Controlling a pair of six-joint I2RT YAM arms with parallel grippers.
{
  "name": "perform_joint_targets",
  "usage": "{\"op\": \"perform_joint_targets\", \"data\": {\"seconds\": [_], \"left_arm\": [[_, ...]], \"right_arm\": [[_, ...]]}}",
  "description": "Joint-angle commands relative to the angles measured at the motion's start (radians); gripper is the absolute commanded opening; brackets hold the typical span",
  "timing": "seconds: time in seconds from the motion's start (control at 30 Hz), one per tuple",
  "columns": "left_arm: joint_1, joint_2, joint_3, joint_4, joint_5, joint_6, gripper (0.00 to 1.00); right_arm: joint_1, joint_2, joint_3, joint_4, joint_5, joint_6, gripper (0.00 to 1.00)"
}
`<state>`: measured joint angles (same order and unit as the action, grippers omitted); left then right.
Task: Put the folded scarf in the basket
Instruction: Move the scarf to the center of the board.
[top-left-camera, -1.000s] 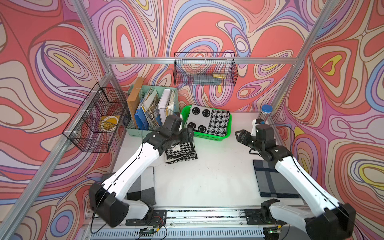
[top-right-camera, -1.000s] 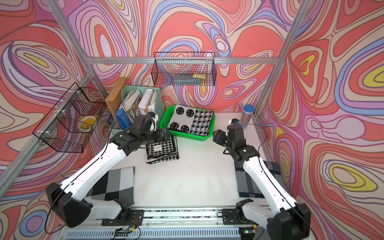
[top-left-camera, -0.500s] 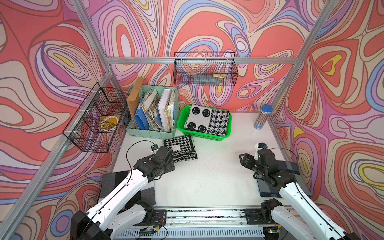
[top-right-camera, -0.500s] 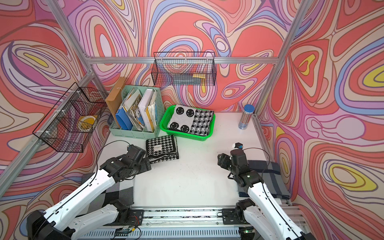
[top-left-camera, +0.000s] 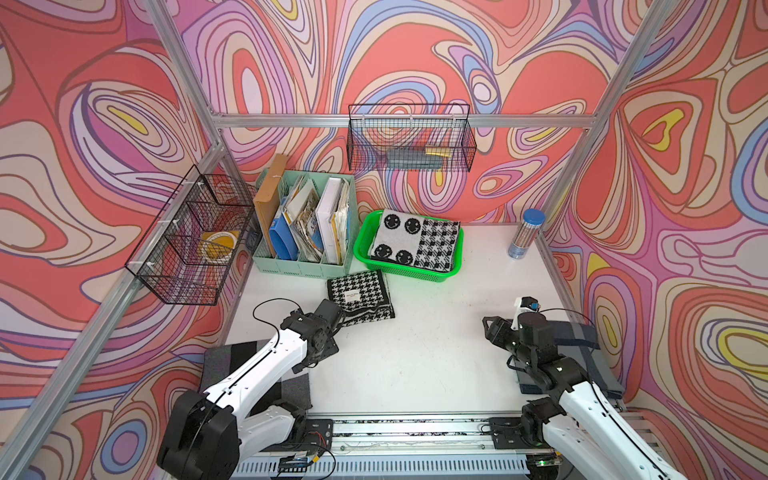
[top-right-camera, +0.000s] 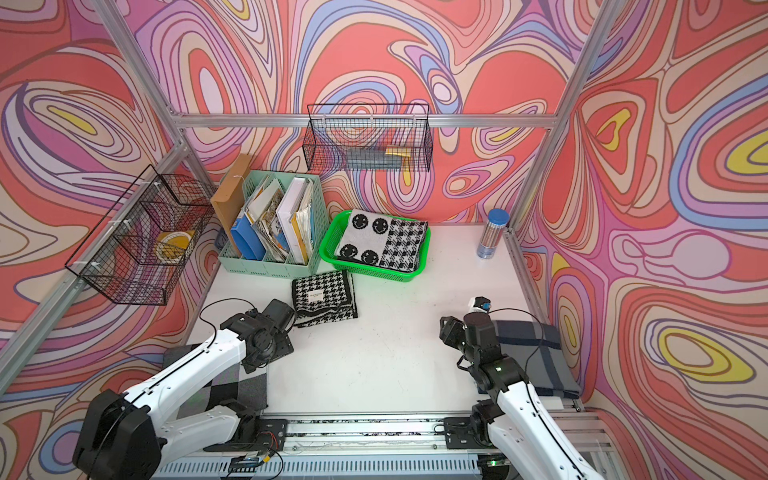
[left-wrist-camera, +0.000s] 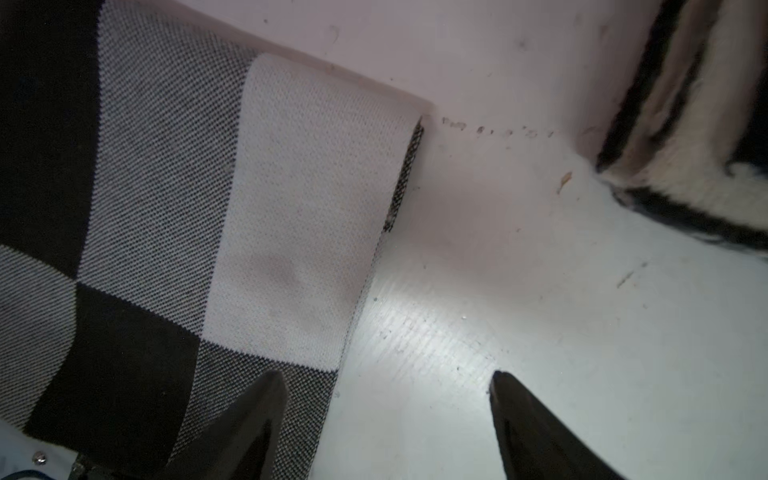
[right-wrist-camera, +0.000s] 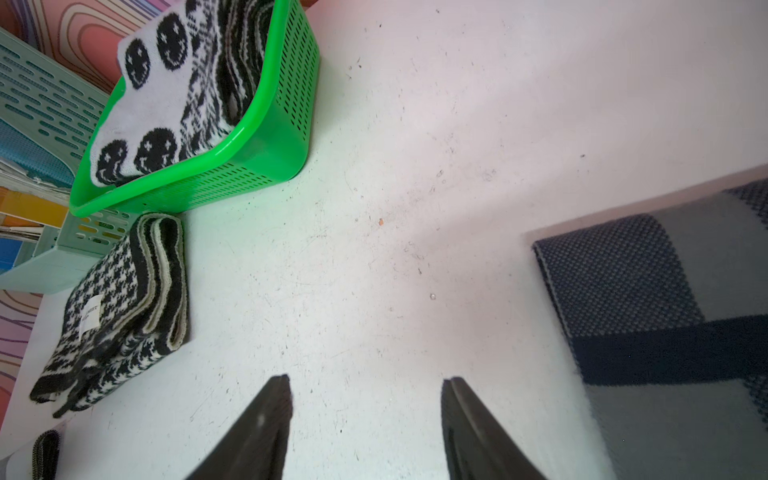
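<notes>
Both end effectors are hovering released above the bench (top-left-camera: 415, 353), grasping nothing.
The left end effector (left-wrist-camera: 386, 378) is hanging spread over the edge of a grey checked scarf (left-wrist-camera: 166, 208). The folded houndstooth scarf (top-left-camera: 360, 297) is lying on the bench just ahead of it, outside the basket (top-left-camera: 415, 275), which is sitting just beyond and carrying a smiley-face scarf (top-left-camera: 395, 241). The right end effector (right-wrist-camera: 365, 380) is gaping empty, with the basket well ahead toward its left and a navy scarf (right-wrist-camera: 623, 282) beside it.

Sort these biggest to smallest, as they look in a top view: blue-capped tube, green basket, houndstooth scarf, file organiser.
1. file organiser
2. green basket
3. houndstooth scarf
4. blue-capped tube
No two look alike.
</notes>
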<state>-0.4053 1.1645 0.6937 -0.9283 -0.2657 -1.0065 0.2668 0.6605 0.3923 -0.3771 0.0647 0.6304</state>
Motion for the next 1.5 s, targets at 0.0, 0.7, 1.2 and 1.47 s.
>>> {"op": "perform_joint_targets", "data": {"seconds": [0.0,0.7,1.2,1.47], "left_arm": [[0.037,0.020,-0.036,-0.023,-0.005,-0.016,0.81],[0.065,0.011,-0.158,0.084,0.017,0.013,0.46],[0.062,0.069,-0.157,0.134,0.058,0.080,0.17],[0.061,0.045,-0.169,0.147,0.071,0.087,0.04]], "right_arm": [[-0.006,0.002,-0.011,0.016,0.019,0.012,0.59],[-0.005,0.071,0.002,0.026,0.005,0.012,0.59],[-0.006,0.063,0.000,0.018,0.022,0.016,0.59],[-0.005,0.076,0.008,0.012,0.035,0.021,0.59]]}}
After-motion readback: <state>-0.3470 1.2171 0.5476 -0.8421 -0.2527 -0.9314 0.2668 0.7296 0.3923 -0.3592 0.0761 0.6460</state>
